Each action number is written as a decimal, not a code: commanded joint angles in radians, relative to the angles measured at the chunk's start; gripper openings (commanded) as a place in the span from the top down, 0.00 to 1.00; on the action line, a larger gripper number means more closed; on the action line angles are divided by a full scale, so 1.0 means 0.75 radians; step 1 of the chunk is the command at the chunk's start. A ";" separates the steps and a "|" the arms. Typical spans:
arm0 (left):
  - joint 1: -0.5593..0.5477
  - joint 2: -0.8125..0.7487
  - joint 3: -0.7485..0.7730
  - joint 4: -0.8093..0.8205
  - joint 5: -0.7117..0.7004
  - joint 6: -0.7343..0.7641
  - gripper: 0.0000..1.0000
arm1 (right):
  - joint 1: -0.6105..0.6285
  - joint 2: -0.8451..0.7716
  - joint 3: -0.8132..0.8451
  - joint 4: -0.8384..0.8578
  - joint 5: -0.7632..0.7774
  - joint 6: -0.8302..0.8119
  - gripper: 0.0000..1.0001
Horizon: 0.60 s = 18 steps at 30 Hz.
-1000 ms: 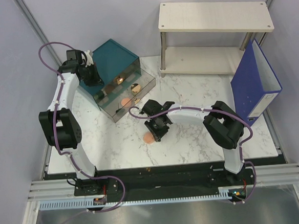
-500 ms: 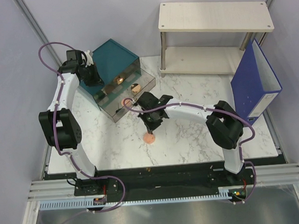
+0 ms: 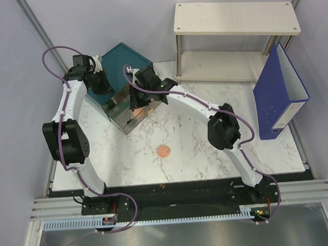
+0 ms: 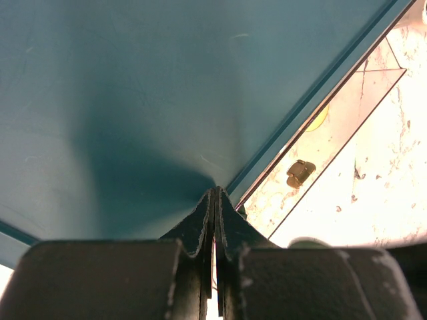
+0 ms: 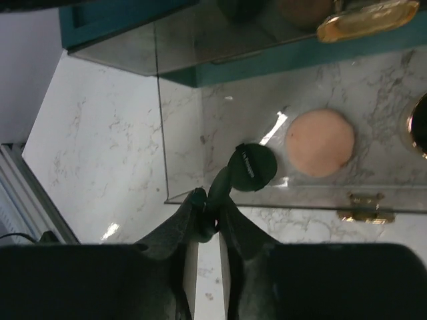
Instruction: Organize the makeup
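Observation:
My right gripper (image 3: 139, 100) hangs over the open clear drawer (image 3: 131, 121) of the teal box. In the right wrist view it (image 5: 212, 200) is shut on a dark green compact (image 5: 220, 190) held on edge. Its top end overlaps a second dark green compact (image 5: 253, 168) lying flat in the drawer, beside a peach-pink disc (image 5: 320, 143). A gold-lidded jar (image 5: 420, 127) shows at the right edge. Another peach-pink disc (image 3: 164, 151) lies on the marble table. My left gripper (image 3: 100, 84) is shut and empty, pressed against the teal box; its tips (image 4: 215, 195) meet.
The teal drawer box (image 3: 123, 64) stands at the back left. Its upper drawer holds a gold item (image 5: 367, 20). A wooden shelf (image 3: 235, 18) stands at the back. A big blue binder (image 3: 280, 89) leans at the right. A brass drawer handle (image 4: 300, 173) shows beside my left fingers.
My right arm has swung from beside the peach disc on the table, back and left, to above the open drawer. The disc stayed put. The left arm has not moved.

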 commanded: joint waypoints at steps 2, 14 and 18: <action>-0.018 0.090 -0.124 -0.415 -0.075 0.060 0.96 | -0.035 0.097 0.133 0.058 -0.064 0.128 0.52; -0.018 0.086 -0.122 -0.415 -0.081 0.056 0.95 | -0.055 -0.121 -0.076 0.113 0.016 0.085 0.36; -0.016 0.084 -0.124 -0.417 -0.075 0.056 0.94 | -0.053 -0.283 -0.266 0.031 0.024 -0.005 0.37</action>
